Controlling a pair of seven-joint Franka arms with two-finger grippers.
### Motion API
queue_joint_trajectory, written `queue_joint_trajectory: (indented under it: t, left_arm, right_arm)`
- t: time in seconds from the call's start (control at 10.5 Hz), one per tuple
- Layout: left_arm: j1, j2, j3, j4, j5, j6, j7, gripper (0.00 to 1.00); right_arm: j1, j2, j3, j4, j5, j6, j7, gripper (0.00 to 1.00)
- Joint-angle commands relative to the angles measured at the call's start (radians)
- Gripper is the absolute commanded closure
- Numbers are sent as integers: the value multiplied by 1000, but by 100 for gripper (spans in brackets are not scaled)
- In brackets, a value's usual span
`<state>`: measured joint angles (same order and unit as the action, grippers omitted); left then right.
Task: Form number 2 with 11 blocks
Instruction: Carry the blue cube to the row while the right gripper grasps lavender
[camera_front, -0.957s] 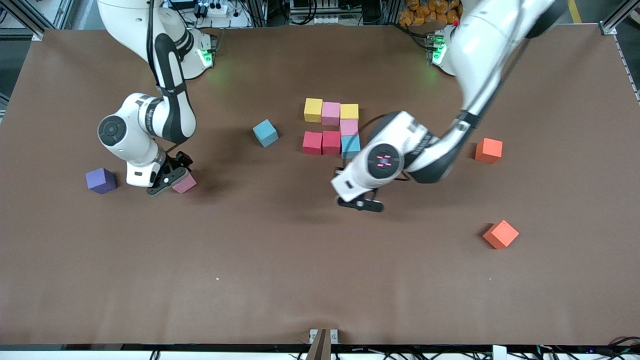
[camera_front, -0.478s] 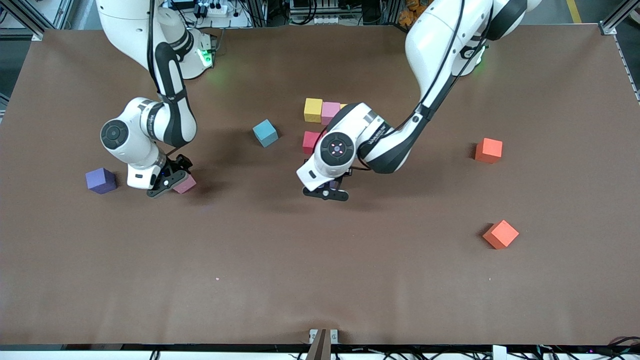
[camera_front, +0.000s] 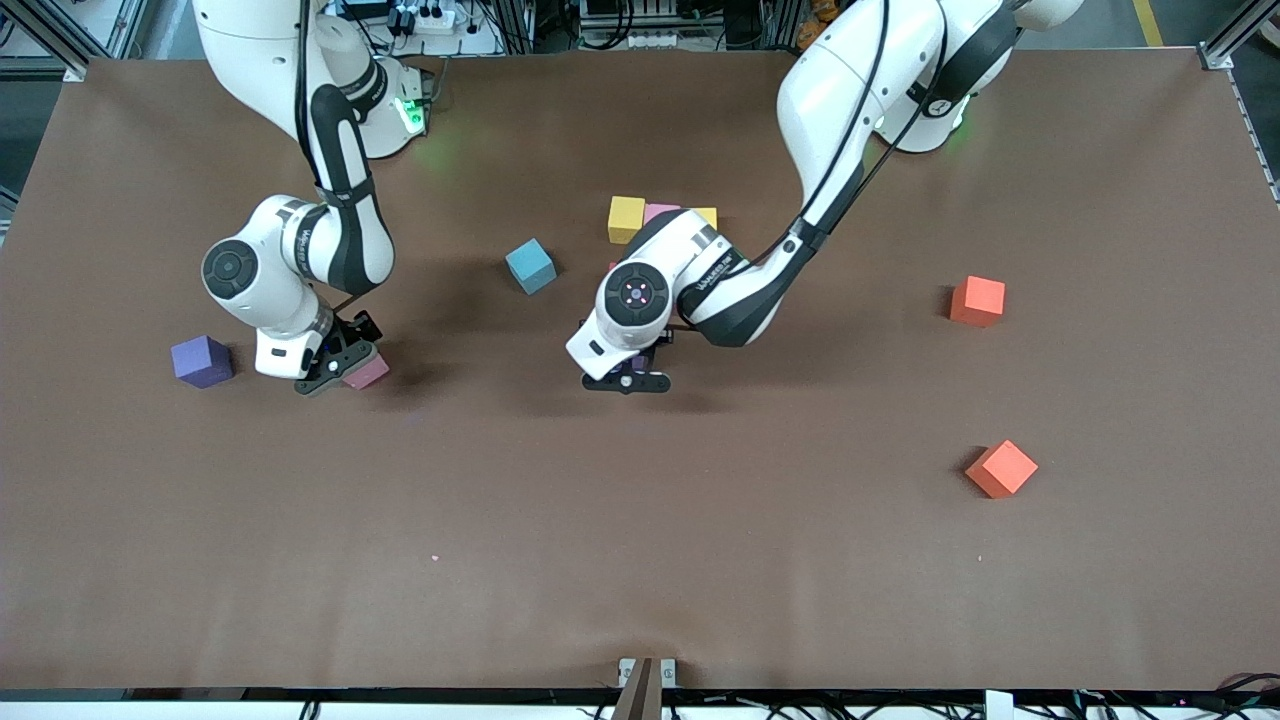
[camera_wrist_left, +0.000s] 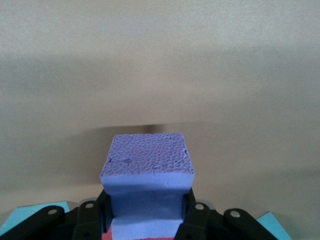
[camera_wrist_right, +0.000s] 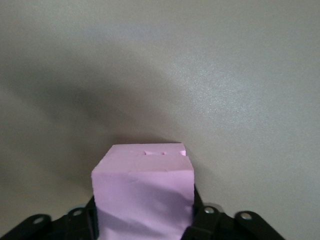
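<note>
Both tools are at blocks: left tool (camera_front: 627, 380) grips a purple cube (camera_wrist_left: 147, 165); right tool (camera_front: 335, 368) is closing on a pink cube (camera_front: 366, 371).

Left tool hangs over the counter (camera_front: 640, 520) beside the partly built number 2 (camera_front: 628, 217), much of it hidden under the arm; right tool sits low near a loose purple cube (camera_front: 201, 360); a light blue cube (camera_front: 530, 265) and two orange cubes (camera_front: 977, 300) (camera_front: 1001, 468) lie apart.

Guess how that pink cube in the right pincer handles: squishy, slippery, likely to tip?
The pink cube, between the right pincer's closing fingers, looks matte with a slightly wrinkled face, so probably light foam that grips well. The creasing near the fingers suggests it gives a little under squeeze. Flat equal faces mean it should sit stably and slide, not roll, if pushed.
</note>
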<state>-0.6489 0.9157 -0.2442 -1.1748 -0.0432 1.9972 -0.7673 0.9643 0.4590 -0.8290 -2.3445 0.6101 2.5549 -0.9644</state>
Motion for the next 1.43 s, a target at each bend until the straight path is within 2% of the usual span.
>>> queue_joint_trajectory:
  t: [0.0,0.67,0.86,1.34]
  left_arm:
    - [-15,17,20,26,-21,-1,-18,69]
    - [-31,15,17,-34,-15,-1,-50,63]
    - [-35,8,17,-66,-15,-1,-52,63]
    - [-35,12,14,-68,-23,-1,-52,63]
  right_arm:
    - [-16,-23,10,39,39,-63,-13,87]
    - [-4,-22,13,120,40,-154,151,87]
    - [-4,-22,13,122,40,-159,154,85]
    - [-4,-22,13,122,40,-159,156,83]
